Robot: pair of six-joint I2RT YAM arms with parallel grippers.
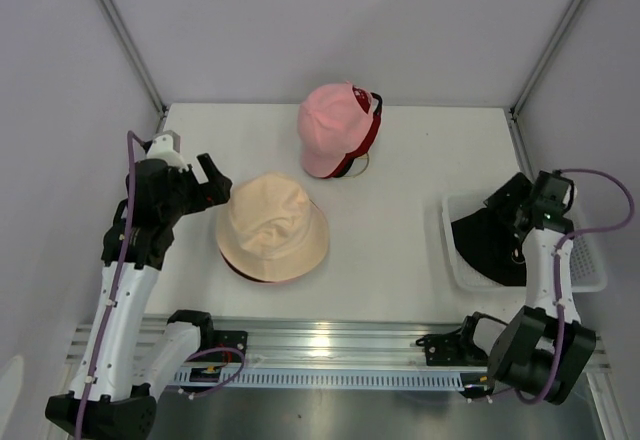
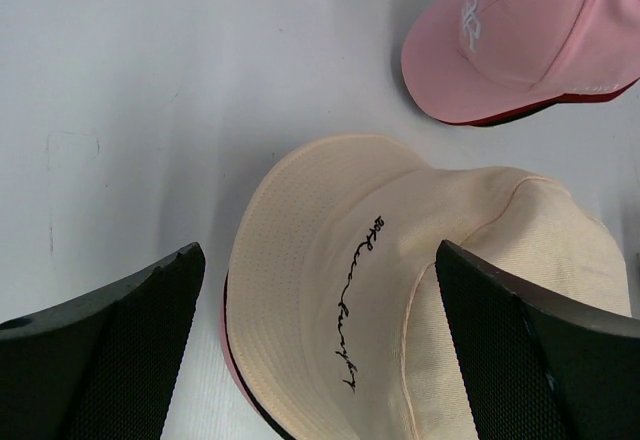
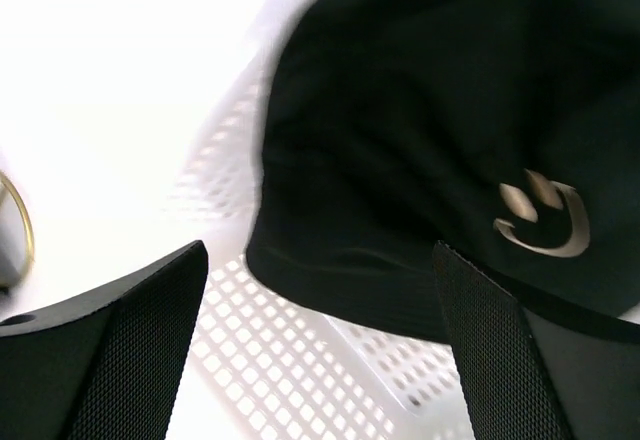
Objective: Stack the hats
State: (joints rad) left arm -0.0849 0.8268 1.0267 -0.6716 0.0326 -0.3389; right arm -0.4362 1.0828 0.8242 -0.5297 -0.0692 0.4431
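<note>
A cream bucket hat (image 1: 272, 228) tops a pile, with pink and black brims showing under its edge. In the left wrist view its crown (image 2: 330, 290) carries black script. My left gripper (image 1: 219, 184) hovers open just left of it, its jaws wide over the brim (image 2: 320, 360). Behind, a pink baseball cap (image 1: 335, 128) (image 2: 530, 40) lies on red and black caps. A black cap (image 1: 488, 242) (image 3: 420, 110) with a pale logo lies in the white mesh basket (image 1: 590, 275). My right gripper (image 1: 512, 206) (image 3: 320, 350) is open above that cap's edge, holding nothing.
The basket (image 3: 300, 370) sits at the table's right edge, its rim below my right jaws. A thin gold ring (image 3: 18, 222) shows at the far left of the right wrist view. Frame posts stand at the back corners, and a metal rail runs along the near edge.
</note>
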